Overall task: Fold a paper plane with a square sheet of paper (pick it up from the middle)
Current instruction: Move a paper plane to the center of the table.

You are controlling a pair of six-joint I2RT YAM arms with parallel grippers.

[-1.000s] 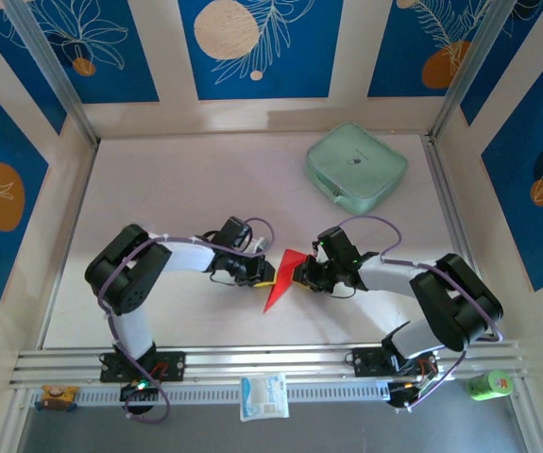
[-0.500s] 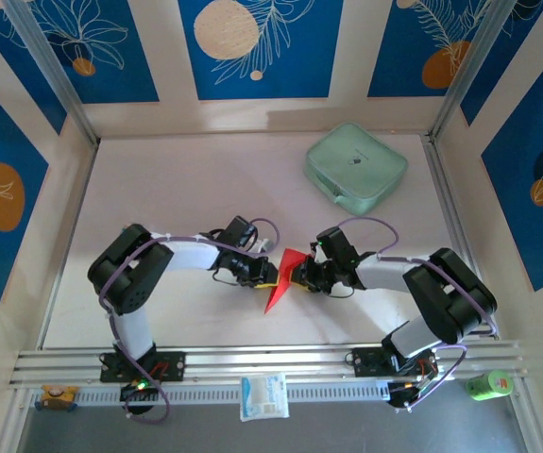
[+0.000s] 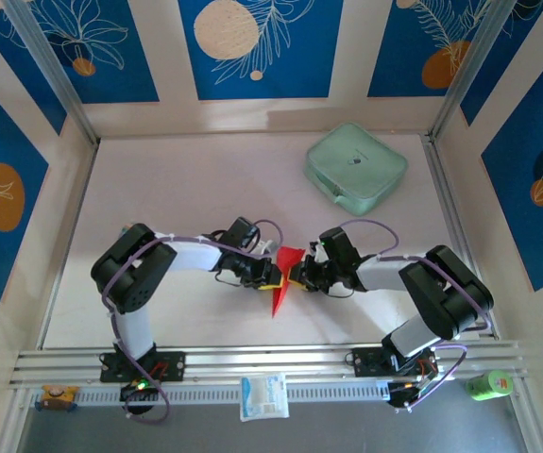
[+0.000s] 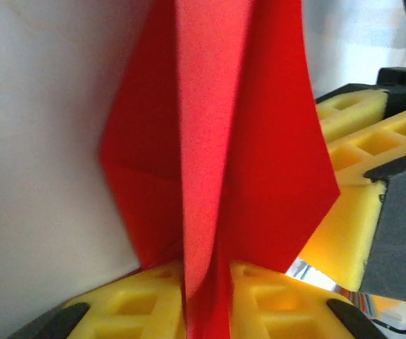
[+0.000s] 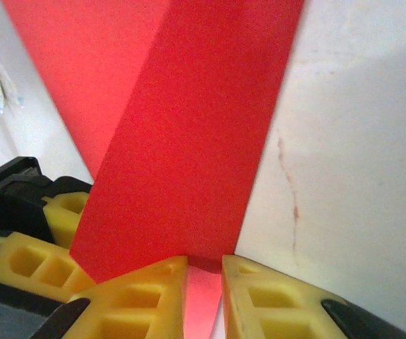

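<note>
Paper plane [image 3: 280,286] has narrowed, apparently pinched by left hand [image 3: 270,276], right hand [image 3: 298,275].

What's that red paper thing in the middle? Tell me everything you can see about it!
The red paper is thin, bright and plain. It is folded into a long, narrow shape with sharp creases and layered flaps, and it tapers to a point toward the arms' bases. It sits near the middle of the table, between the two arms. The left claw pinches it from one side and the right claw from the other.
</note>
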